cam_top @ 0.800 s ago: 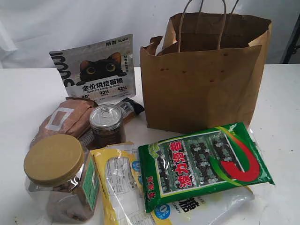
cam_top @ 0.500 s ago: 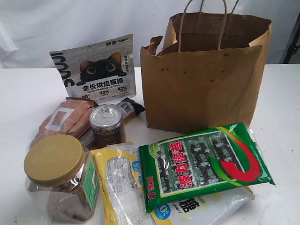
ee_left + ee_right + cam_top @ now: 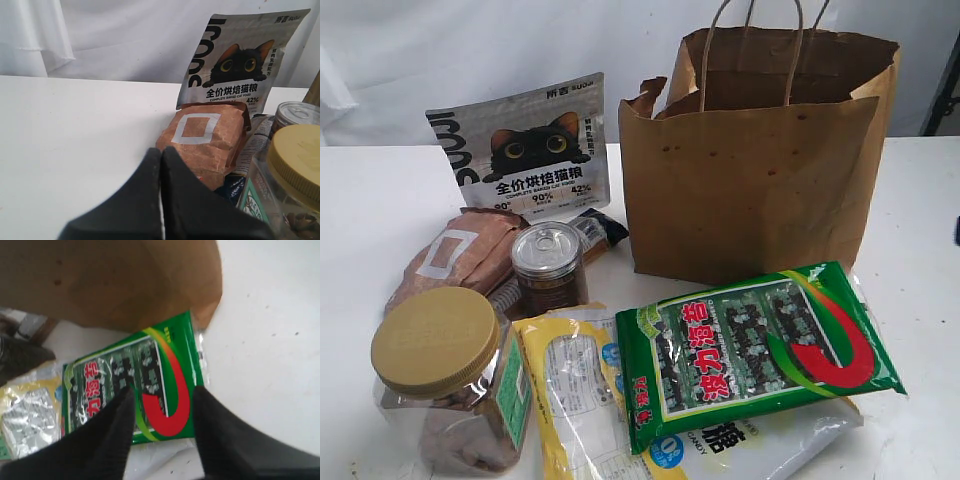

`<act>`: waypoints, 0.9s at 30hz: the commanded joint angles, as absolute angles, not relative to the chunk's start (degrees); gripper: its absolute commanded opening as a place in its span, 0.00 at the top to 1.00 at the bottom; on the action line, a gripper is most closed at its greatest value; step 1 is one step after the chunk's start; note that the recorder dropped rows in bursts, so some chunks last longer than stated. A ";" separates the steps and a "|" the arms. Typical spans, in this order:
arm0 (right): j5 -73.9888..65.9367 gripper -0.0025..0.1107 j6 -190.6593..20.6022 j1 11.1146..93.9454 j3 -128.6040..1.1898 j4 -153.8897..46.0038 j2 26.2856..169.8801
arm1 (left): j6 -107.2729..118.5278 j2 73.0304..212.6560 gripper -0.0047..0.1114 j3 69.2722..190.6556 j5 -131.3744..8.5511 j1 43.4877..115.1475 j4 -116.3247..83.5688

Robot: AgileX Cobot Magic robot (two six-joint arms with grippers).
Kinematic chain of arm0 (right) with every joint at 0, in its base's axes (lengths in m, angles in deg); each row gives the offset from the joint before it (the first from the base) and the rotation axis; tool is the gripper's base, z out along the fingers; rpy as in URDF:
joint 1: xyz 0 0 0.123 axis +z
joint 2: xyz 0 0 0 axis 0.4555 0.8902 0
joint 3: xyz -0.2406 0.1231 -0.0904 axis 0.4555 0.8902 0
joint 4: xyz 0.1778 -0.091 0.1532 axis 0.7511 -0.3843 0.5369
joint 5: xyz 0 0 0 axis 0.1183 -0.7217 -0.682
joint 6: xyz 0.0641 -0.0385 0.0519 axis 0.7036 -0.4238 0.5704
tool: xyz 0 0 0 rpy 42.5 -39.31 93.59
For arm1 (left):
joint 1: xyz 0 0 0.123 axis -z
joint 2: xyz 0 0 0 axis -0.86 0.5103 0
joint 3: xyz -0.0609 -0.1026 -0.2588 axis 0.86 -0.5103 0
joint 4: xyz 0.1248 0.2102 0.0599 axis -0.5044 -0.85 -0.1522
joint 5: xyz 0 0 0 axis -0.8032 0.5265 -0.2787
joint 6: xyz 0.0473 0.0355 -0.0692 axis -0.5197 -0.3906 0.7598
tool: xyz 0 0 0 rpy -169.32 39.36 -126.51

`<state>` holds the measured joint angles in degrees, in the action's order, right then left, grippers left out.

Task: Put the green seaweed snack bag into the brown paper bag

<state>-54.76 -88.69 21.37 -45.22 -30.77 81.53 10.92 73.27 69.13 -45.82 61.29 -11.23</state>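
The green seaweed snack bag [image 3: 760, 345] lies flat at the table's front, partly on top of a clear-and-yellow candy packet [image 3: 570, 390]. Just behind it the brown paper bag [image 3: 755, 170] stands upright with its mouth open and its handles up. In the right wrist view my right gripper [image 3: 164, 390] is open and points toward the red-band end of the seaweed bag [image 3: 100, 385], with nothing between its fingers and the paper bag [image 3: 110, 280] beyond. My left gripper [image 3: 161, 150] is shut and empty, near the pinkish-brown pouch [image 3: 205, 135]. Neither arm shows clearly in the exterior view.
To the left of the paper bag stand a cat-food pouch [image 3: 525, 150], a small can [image 3: 548, 265], a gold-lidded jar [image 3: 445, 370] and the pinkish-brown pouch [image 3: 460, 255]. White table [image 3: 920, 250] lies to the right of the bags.
A small dark sliver has come into the exterior view at the right edge. The bags and other items have not moved.
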 commanded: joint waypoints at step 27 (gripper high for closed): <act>-58.30 0.43 -119.29 9.88 -45.45 -6.71 121.50 | 10.63 73.03 0.96 69.27 -46.15 61.51 -11.42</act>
